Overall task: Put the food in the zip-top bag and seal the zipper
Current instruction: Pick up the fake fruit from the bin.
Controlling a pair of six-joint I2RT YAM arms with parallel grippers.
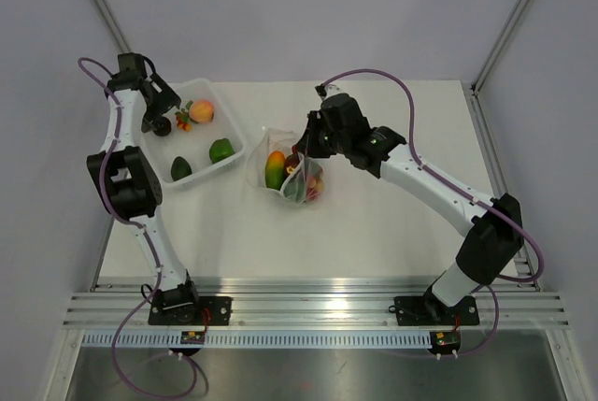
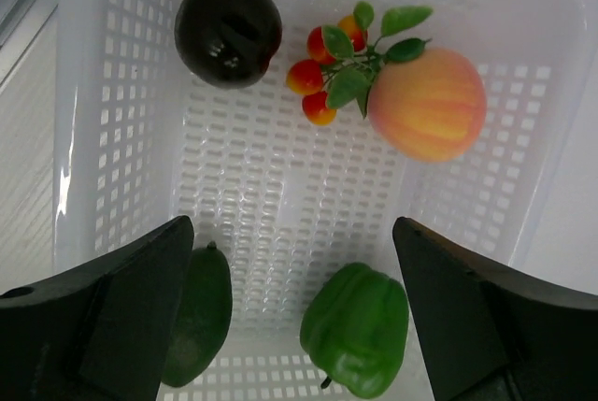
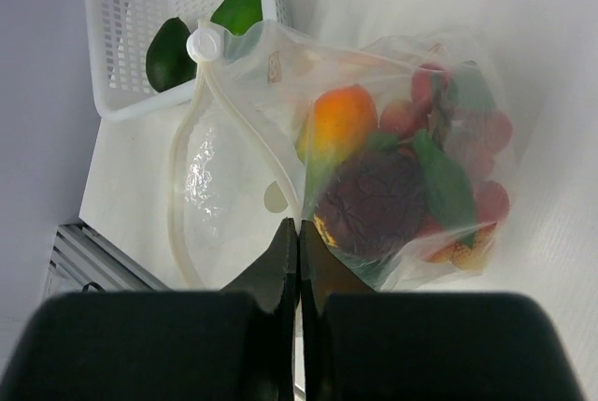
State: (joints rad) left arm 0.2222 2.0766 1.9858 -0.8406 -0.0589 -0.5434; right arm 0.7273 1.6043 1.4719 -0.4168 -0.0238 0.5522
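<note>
The part-filled zip-top bag is lying open-mouthed on the white worktop beside the tray, the right tool pinching its rim with fingers closed and the left tool hanging wide open and empty over the unbagged food, the slick film risking slipping free and collapsing the mouth, with plain grey walls enclosing all.

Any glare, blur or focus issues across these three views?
Top external: sharp, evenly lit, glare only on the metal rail. Left wrist: tray sharp, specular spots on the dark purple fruit, left gripper dark with little detail. Right wrist: right gripper out of focus, sheen on the zip-top bag hazes the food inside.
</note>
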